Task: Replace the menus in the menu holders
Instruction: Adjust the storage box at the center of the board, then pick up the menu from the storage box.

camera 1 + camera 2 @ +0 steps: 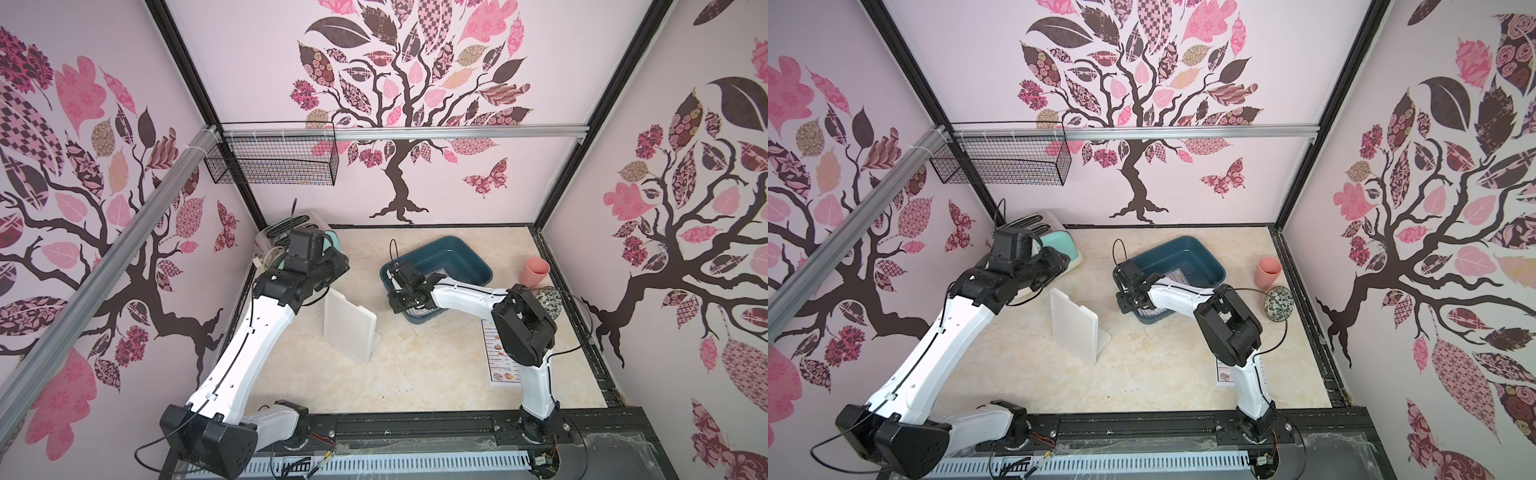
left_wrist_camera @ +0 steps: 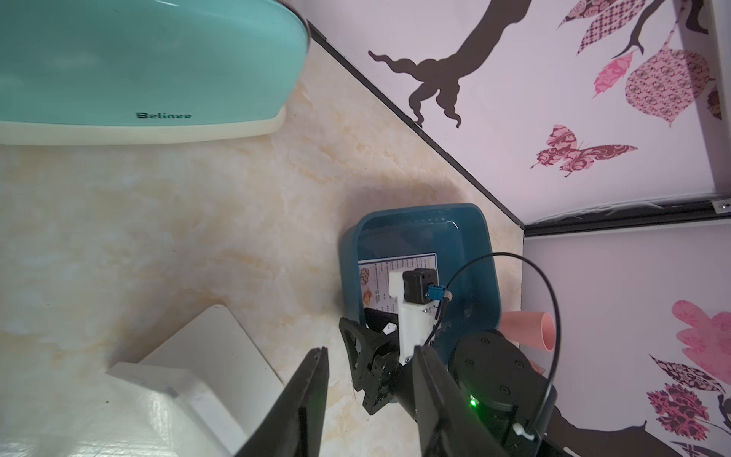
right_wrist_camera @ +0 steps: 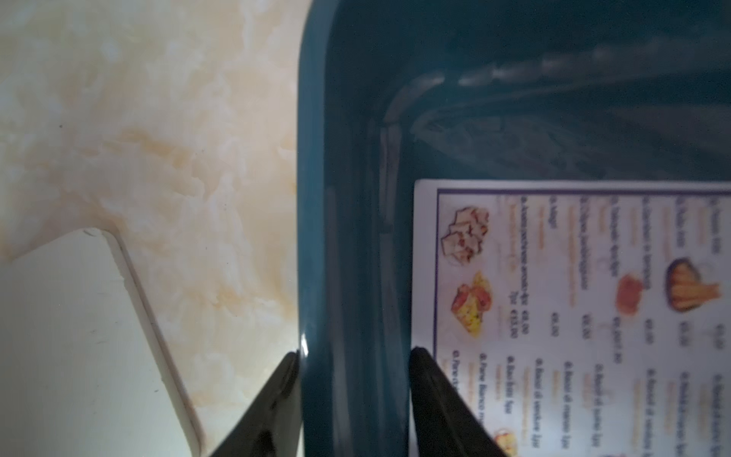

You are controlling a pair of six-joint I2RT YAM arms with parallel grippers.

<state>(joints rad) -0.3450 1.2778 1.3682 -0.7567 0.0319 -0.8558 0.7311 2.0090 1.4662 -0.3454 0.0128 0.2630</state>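
Notably, tub [image 3: 316, 198] wall splits the parted right end effector [image 3: 354, 352]; left end effector [image 2: 370, 349] gapes near toaster [image 2: 138, 59].

The menu holder [image 1: 349, 328] stands mid-surface [image 1: 415, 374]. Behind it to the right sits the tub [image 1: 461, 253], a menu [image 3: 593, 296] inside. The cup [image 1: 536, 272] and bowl [image 1: 550, 301] lie right of the tub, a second menu [image 1: 496, 357] lies before it, and the toaster [image 1: 1059, 243] is back left.

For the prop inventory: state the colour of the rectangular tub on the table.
The tub is dark teal, which shows best in the left wrist view.
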